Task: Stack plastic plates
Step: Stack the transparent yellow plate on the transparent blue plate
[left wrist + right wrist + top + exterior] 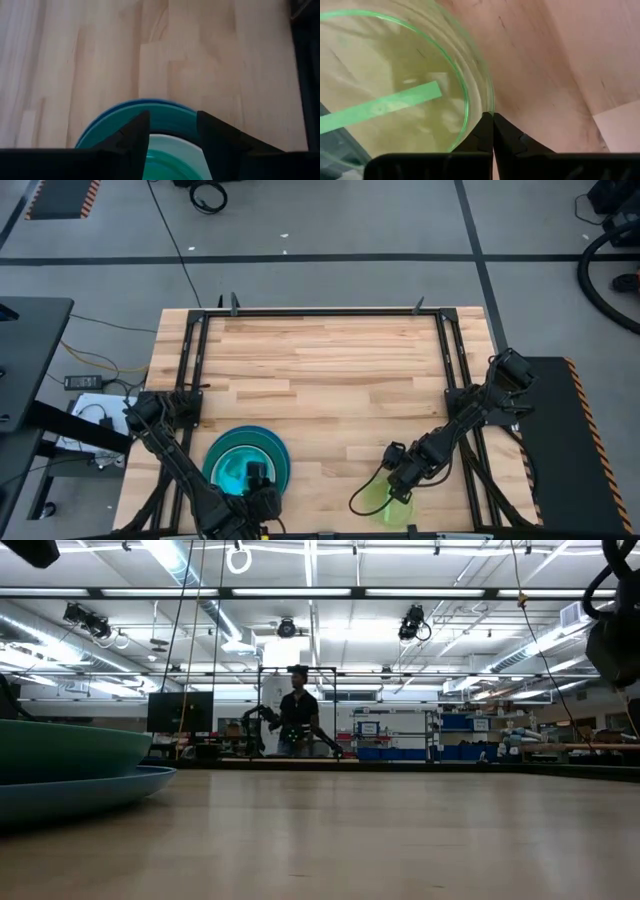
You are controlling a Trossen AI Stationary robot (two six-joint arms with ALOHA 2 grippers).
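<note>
A large blue plate (283, 455) lies near the table's near left corner with a teal plate (240, 448) in it; the low view shows the same blue plate (90, 790) under the teal plate (70, 752). A translucent cyan plate (233, 473) lies inside the teal one. My left gripper (172, 127) hovers open over this stack, at its near side (258, 480). My right gripper (402, 482) is shut on a lime-green translucent plate (382, 500) at the table's near edge. The other plates are in the stack. My right gripper (492, 120) pinches the lime-green plate's rim (487, 102) between its two fingertips, at the side of the plate toward the table's far right. The fingers come slanting down from the far right. Whether the plate rests on the table or is lifted, I cannot tell.
Bare wood stretches across the middle and far part of the table (330, 370). A black metal frame (320, 312) runs along the far edge and both sides. A strip of green tape (380, 107) shows through the lime-green plate. A person (298, 720) stands far behind the table.
</note>
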